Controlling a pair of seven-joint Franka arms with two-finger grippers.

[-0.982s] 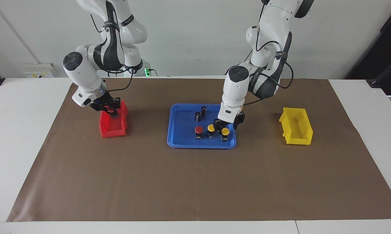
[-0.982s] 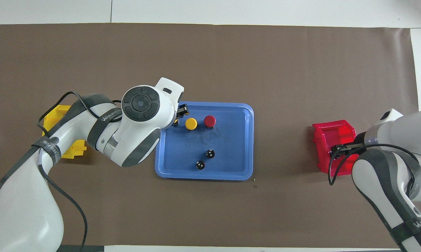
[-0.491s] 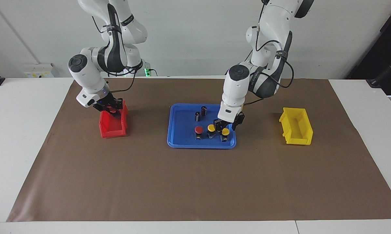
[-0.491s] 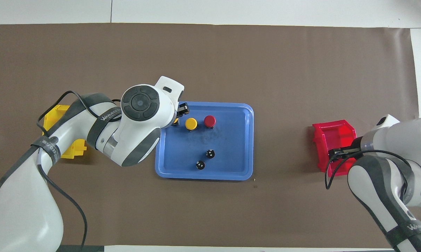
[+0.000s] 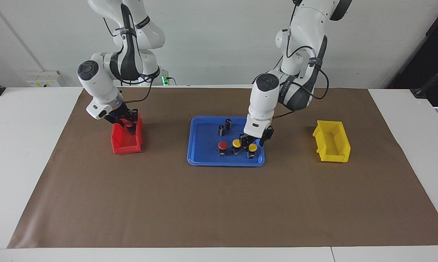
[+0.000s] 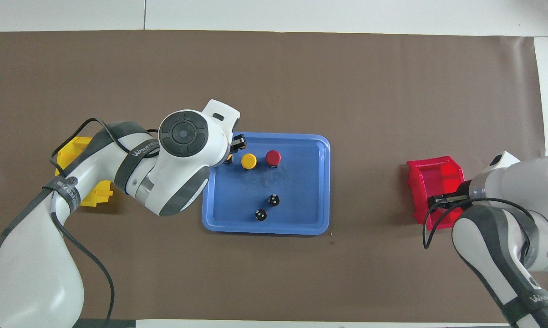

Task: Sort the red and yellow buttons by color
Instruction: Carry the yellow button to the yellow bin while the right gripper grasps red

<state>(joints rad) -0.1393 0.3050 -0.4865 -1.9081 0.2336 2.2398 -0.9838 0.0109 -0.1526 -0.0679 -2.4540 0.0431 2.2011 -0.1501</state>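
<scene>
A blue tray [image 5: 204, 149] [image 6: 301, 191] in the middle holds one red button [image 5: 222, 145] [image 6: 273, 157] and two yellow buttons. My left gripper [image 5: 253, 143] is part open over the yellow button [image 5: 253, 147] nearest the left arm's end. In the overhead view the wrist hides most of that button. The other yellow button [image 5: 236, 143] [image 6: 248, 160] stands free beside it. My right gripper [image 5: 126, 121] [image 6: 442, 200] hangs low over the red bin [image 5: 126, 145] [image 6: 431, 175]. A red button [image 5: 128, 124] shows right under it.
Two dark cylinders [image 5: 221, 130] [image 6: 273, 199] without coloured caps stand in the tray nearer the robots. A yellow bin [image 5: 331, 145] [image 6: 96, 198] sits toward the left arm's end of the table. Brown paper covers the table.
My right gripper has shifted slightly over the red bin toward the robots' end. My left gripper has drawn in on the yellow button. The tray's other things have not moved.
</scene>
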